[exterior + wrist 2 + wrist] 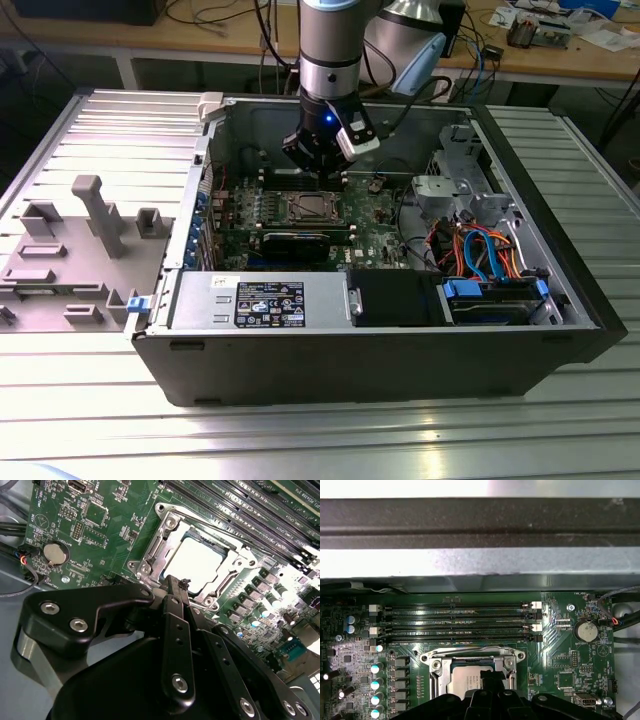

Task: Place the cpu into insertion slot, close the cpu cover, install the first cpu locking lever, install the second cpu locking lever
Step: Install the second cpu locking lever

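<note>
Hovering just above the socket (197,562), the gripper (179,587) has its fingers pressed together and holds nothing. The chip (200,565) lies flat in the socket, metal top up, with the cover (472,656) down around it on the green board (560,655)

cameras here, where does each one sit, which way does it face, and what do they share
Exterior view: off the arm, looking down into the open computer case; the arm and gripper hang over the cpu.
Second wrist view: on the arm near the wrist, looking past the black gripper at the cpu lying in the insertion slot.
First wrist view: also near the wrist, facing across the motherboard toward the case wall; the gripper sits by the cpu.
Shared: all three show the cpu and gripper; both wrist views show the round coin battery.
</note>
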Robot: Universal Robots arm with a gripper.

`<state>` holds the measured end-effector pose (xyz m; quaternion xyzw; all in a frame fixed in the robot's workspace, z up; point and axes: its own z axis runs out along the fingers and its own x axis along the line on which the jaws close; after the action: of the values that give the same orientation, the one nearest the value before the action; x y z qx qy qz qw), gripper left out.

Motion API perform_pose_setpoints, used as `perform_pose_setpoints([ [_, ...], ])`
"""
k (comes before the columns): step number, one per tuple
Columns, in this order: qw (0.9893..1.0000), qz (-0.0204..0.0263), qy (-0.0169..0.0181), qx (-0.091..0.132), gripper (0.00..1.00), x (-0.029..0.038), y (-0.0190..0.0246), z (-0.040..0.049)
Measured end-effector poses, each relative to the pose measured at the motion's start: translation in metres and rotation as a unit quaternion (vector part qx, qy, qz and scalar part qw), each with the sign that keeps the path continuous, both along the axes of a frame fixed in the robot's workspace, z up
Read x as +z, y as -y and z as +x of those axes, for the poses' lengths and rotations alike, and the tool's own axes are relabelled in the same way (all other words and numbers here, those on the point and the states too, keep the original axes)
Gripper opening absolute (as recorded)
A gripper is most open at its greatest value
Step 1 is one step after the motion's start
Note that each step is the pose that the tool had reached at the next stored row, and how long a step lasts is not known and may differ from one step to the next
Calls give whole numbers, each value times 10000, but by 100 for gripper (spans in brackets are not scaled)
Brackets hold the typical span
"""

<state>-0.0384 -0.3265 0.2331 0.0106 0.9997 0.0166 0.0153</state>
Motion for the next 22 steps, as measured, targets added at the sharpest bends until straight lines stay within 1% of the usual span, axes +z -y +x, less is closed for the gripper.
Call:
perform_pose_setpoints([
  [2,10000,0,0,0,11,5,1,0],
  [6,10000,0,0,0,11,39,0,0],
  [12,10000,-1,-1,1,11,41,4,0],
  [17,10000,1,0,0,11,40,19,0],
  [19,10000,0,0,0,11,40,32,0],
  [22,10000,0,0,0,11,41,33,0],
])
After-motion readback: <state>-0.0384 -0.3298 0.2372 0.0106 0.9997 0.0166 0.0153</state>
